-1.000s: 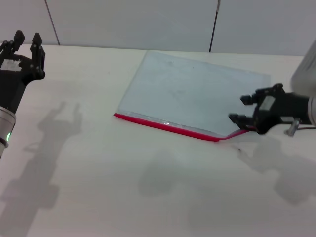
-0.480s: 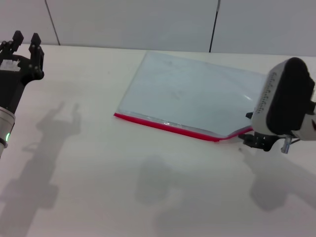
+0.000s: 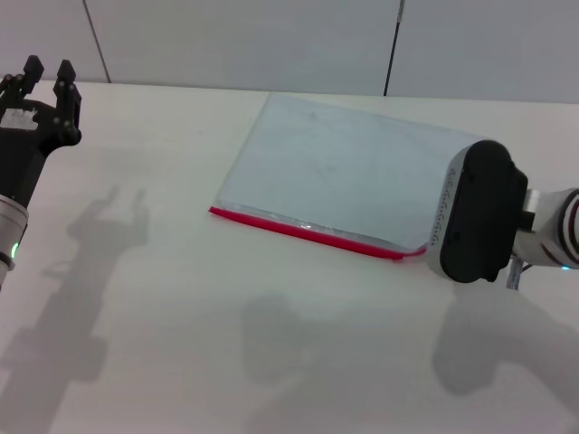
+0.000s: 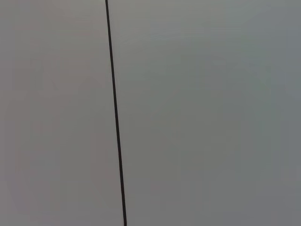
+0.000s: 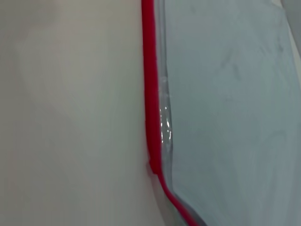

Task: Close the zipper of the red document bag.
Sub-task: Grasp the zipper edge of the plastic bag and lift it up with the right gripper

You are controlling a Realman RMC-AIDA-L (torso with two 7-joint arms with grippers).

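The red document bag point(image 3: 344, 172) lies flat on the white table point(image 3: 181, 316), a pale blue-grey translucent pouch. Its zipper point(image 3: 308, 233) is the red strip along the near long edge. My right arm's black wrist housing point(image 3: 475, 212) hangs over the right end of that edge and hides the corner and the gripper beneath it. The right wrist view looks along the zipper point(image 5: 149, 94) and the bag point(image 5: 225, 94), with a kink in the strip near one end. I cannot make out the slider. My left gripper point(image 3: 49, 67) is raised at the far left, open and holding nothing.
A grey wall point(image 3: 271, 41) with dark vertical seams stands behind the table's far edge. The left wrist view shows only that wall point(image 4: 197, 113). Arm shadows fall on the tabletop in front.
My right arm has turned and moved left over the bag's right end. Its wrist housing now covers the corner where the open gripper showed a second ago. The left arm has not moved.
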